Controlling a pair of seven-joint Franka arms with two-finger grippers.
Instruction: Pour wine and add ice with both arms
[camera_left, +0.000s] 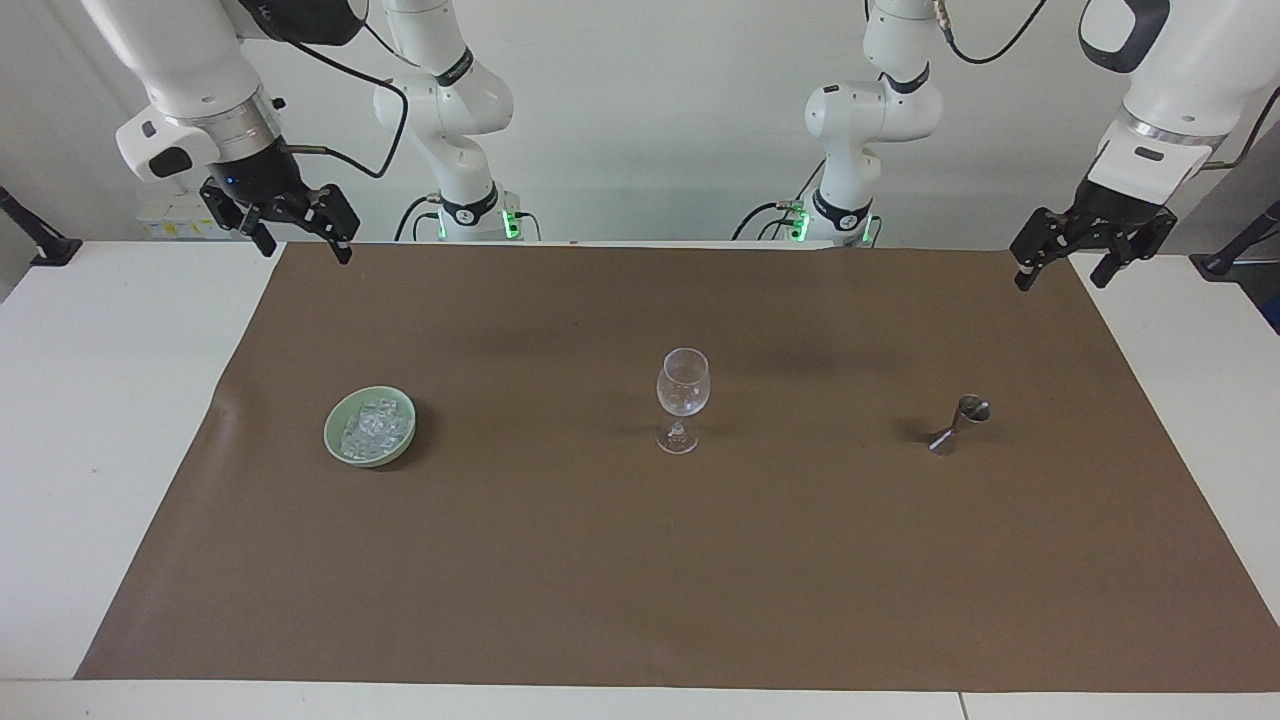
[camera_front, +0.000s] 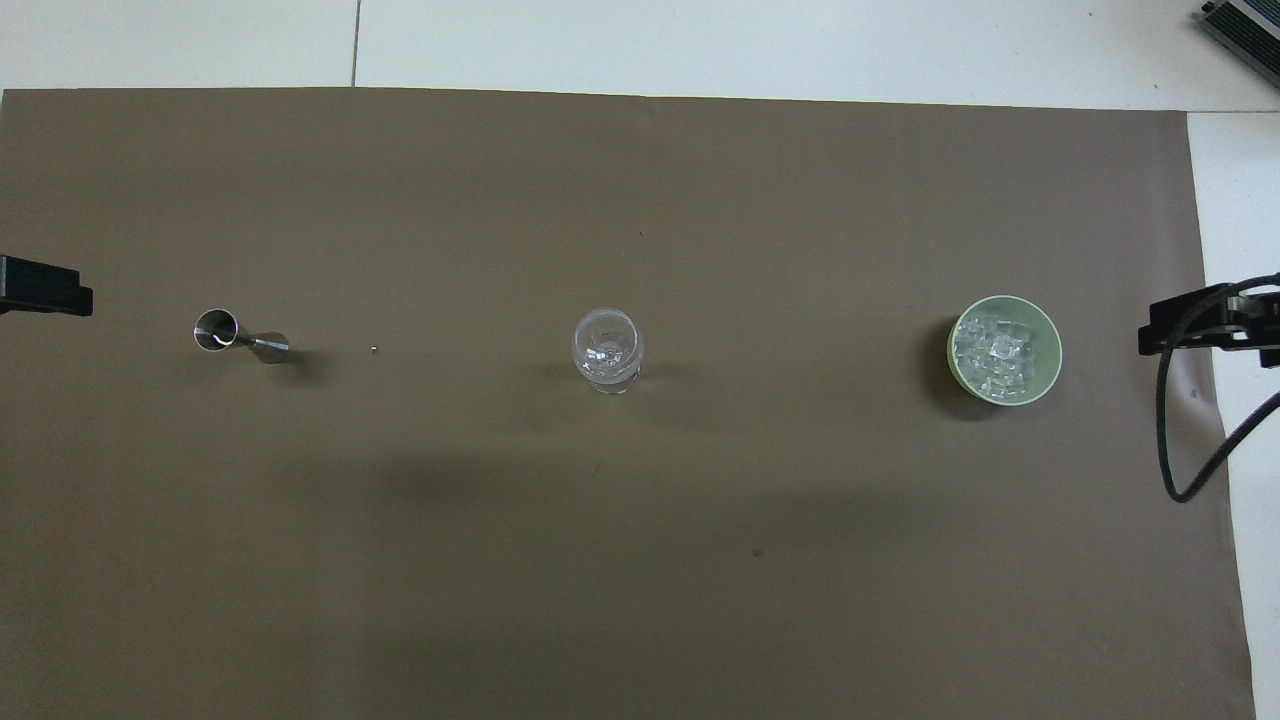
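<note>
The ice (camera_left: 372, 428) (camera_front: 1000, 350) lies piled in a pale green bowl (camera_left: 335, 445) (camera_front: 1052, 340) toward the right arm's end of the table. A clear stemmed glass (camera_left: 682, 400) (camera_front: 607, 350) stands upright mid-mat. A small metal jigger (camera_left: 958, 424) (camera_front: 240, 338) stands toward the left arm's end. No wine shows, and I cannot tell what the jigger holds. My right gripper (camera_left: 305, 250) (camera_front: 1200, 325) hangs open and holds nothing, over the mat's corner by the robots. My left gripper (camera_left: 1060, 278) (camera_front: 45, 298) hangs open and holds nothing, over the mat's other corner by the robots.
A brown mat (camera_left: 640, 560) covers most of the white table (camera_left: 100, 400). A tiny speck (camera_front: 373, 349) lies on the mat between jigger and glass. Black clamp arms (camera_left: 40, 240) (camera_left: 1235, 250) stand at the table's corners by the robots.
</note>
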